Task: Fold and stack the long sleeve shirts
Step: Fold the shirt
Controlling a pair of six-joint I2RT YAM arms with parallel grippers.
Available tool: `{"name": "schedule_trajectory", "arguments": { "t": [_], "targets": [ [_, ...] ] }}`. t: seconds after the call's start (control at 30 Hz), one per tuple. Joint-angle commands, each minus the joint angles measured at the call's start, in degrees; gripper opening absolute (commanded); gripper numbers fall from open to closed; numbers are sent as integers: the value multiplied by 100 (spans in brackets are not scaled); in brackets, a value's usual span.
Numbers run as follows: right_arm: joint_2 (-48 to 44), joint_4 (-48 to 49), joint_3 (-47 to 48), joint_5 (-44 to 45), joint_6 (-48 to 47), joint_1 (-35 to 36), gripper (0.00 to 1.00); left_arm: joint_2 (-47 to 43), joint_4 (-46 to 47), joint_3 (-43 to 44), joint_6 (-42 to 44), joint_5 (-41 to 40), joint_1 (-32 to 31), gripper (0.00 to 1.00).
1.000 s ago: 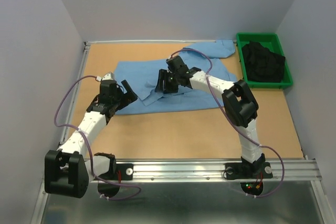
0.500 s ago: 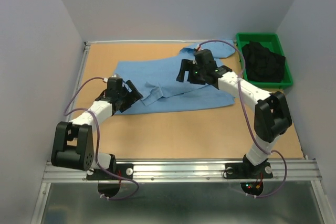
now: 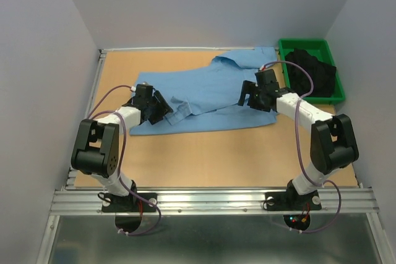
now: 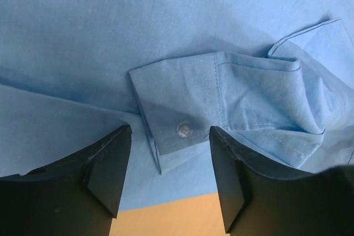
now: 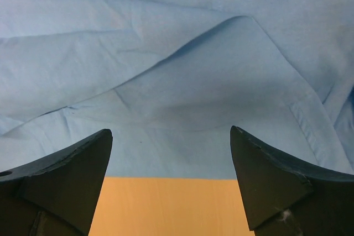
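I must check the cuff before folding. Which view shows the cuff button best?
The left wrist view: the cuff lies before the open left gripper, its button plain. The top view shows the shirt whole, the button too small. The right wrist view shows only plain fabric.

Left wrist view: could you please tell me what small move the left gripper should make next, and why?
Probably lower the left gripper and close on the cuff. Its jaws stand open on either side of the buttoned cuff, which lies on the light blue shirt, so a pinch there could start folding the sleeve.
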Motion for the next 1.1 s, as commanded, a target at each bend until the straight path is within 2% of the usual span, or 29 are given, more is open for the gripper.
{"name": "schedule_trajectory", "arguments": {
  "t": [0.0, 0.1, 0.23, 0.33, 0.37, 0.43, 0.53, 0.6, 1.07],
  "targets": [
    [-264, 126, -281, 231, -92, -167, 92, 86, 129, 292, -80, 4, -121, 68],
    [-264, 170, -431, 222, -92, -290, 92, 183, 129, 362, -116, -14, -174, 66],
    [-255, 258, -598, 143, -66, -422, 92, 350, 86, 415, -151, -23, -201, 58],
    [-264, 293, -668, 108, -31, -440, 92, 368, 33, 424, -142, -66, -210, 43],
    [-264, 302, -694, 108, 13, -449, 91, 368, -20, 433, -125, -136, -210, 33],
    [-264, 329, -721, 117, 39, -457, 91, 307, -107, 459, -46, -216, -210, 24],
    [-264, 373, -800, 152, 83, -466, 91, 210, -187, 503, 86, -444, -210, 5],
    [-237, 408, -870, 143, 110, -466, 91, 175, -354, 556, 165, -576, -210, 0],
    [-413, 487, -1108, 363, 329, -616, 91, -414, -1944, 968, 974, -2035, -201, 0]
  ]
}}
